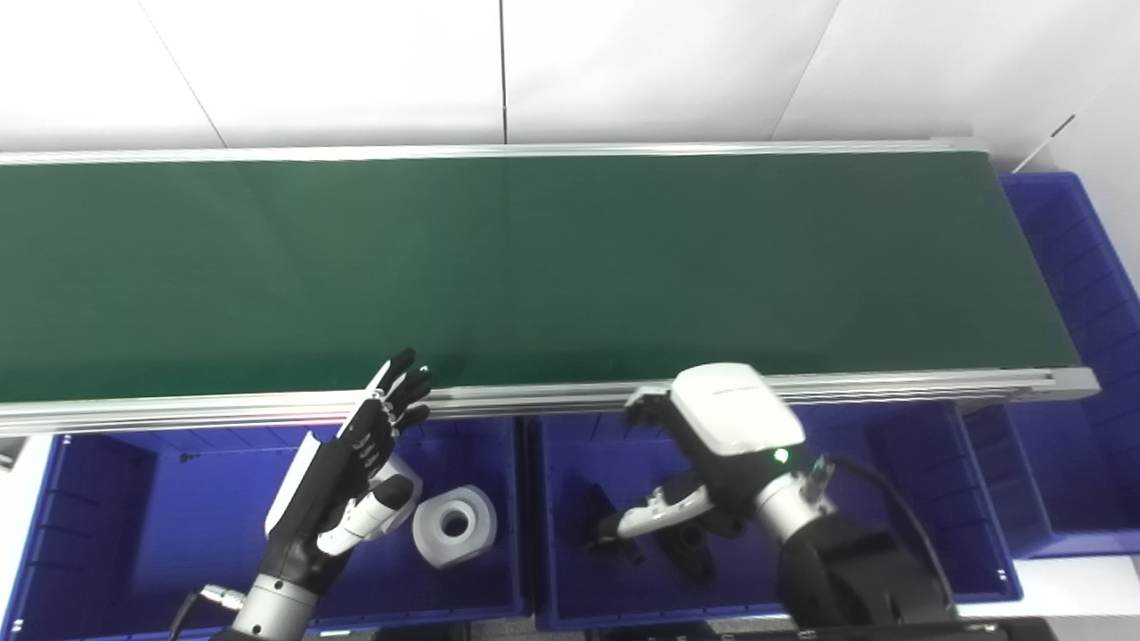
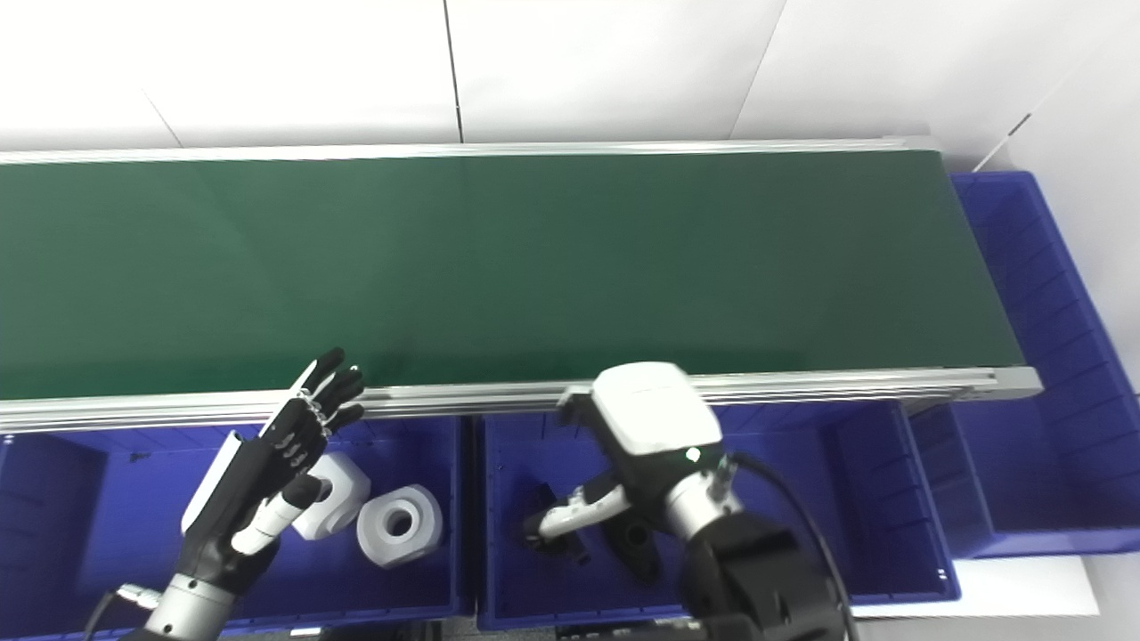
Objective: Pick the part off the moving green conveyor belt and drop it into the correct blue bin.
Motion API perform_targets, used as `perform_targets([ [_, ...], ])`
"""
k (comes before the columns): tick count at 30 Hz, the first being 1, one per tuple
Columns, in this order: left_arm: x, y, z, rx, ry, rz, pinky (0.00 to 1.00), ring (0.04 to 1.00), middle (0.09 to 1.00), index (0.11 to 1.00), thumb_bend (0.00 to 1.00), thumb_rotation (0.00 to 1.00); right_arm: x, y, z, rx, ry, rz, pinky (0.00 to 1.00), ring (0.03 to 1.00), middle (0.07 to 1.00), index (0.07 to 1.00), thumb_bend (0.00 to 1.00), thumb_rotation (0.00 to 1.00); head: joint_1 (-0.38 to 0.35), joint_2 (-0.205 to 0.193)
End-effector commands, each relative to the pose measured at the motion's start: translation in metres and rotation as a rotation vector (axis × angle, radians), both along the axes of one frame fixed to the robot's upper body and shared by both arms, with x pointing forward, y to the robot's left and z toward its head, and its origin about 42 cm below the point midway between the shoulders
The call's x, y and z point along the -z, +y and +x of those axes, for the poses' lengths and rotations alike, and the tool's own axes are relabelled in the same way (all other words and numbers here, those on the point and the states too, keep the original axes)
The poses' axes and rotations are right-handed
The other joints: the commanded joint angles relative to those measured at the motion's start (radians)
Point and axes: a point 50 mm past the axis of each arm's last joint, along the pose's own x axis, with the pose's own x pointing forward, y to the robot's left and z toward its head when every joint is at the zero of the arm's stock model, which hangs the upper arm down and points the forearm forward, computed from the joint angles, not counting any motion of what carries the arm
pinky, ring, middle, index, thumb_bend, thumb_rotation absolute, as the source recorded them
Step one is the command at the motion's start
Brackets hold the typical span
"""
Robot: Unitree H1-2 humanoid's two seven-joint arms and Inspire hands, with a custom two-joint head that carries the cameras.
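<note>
Green conveyor belt (image 1: pixel 534 267): bare, no part on it. Left blue bin (image 1: pixel 134 534): two white ring parts (image 2: pixel 399 525). Middle blue bin (image 1: pixel 891 499): black parts (image 2: pixel 637 547). Left robot hand (image 1: pixel 356 472): spread, holding nothing, above its bin. Right robot hand (image 1: pixel 704 454): fingers hidden; grip cannot be told.

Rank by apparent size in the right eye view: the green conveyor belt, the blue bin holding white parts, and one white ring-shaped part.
1. Green conveyor belt
2. Blue bin holding white parts, partly cut off
3. White ring-shaped part
</note>
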Motion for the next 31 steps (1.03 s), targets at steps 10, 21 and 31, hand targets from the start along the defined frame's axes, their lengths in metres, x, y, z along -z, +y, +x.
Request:
perform_targets([
  [10, 0.003, -0.015, -0.016, 0.003, -0.017, -0.029, 0.92, 0.941, 0.939, 0.954, 0.69, 0.69, 0.059, 0.026, -0.034, 0.213, 0.045, 0.678, 0.38, 0.468, 0.557, 0.621, 0.65, 0.62, 0.094, -0.028],
  [21, 0.001, -0.023, -0.019, 0.002, -0.020, -0.043, 0.94, 0.946, 0.943, 0.962, 0.71, 0.71, 0.078, 0.019, -0.034, 0.197, 0.092, 0.718, 0.52, 0.615, 0.670, 0.686, 0.65, 0.82, 0.083, 0.008],
  [31, 0.002, -0.028, -0.021, -0.007, -0.006, -0.031, 0.95, 0.949, 0.940, 0.951, 0.69, 0.72, 0.085, 0.015, -0.033, 0.172, 0.079, 0.800, 0.59, 0.665, 0.703, 0.704, 0.74, 0.90, 0.112, -0.002],
])
